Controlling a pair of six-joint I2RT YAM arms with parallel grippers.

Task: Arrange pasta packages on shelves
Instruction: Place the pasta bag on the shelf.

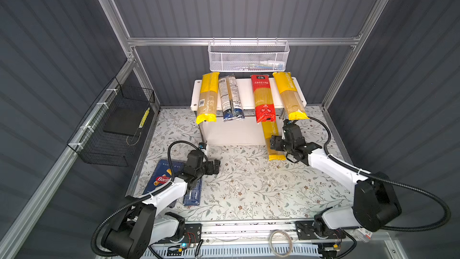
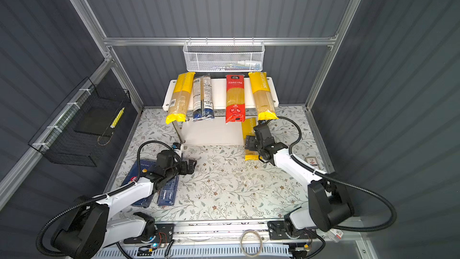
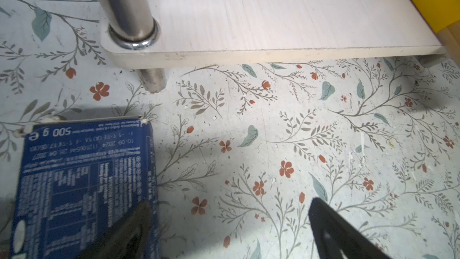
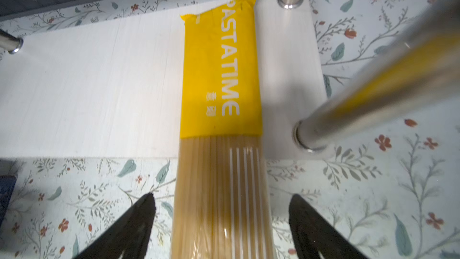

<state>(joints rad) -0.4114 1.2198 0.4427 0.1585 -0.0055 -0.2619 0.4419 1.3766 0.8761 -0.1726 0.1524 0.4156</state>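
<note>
The yellow spaghetti bag (image 4: 221, 83) lies flat with its long axis running front to back across the lower board (image 4: 87, 83). Its printed yellow end is on the board and its clear end sticks out past the board's front edge. The right gripper (image 4: 221, 199) straddles that clear end, jaws wide, neither finger touching it. The right arm (image 1: 323, 160) reaches low toward the board. Off the board's left front corner, the left gripper (image 3: 231, 203) is spread wide and empty beside the narrow blue box (image 3: 82, 183).
</note>
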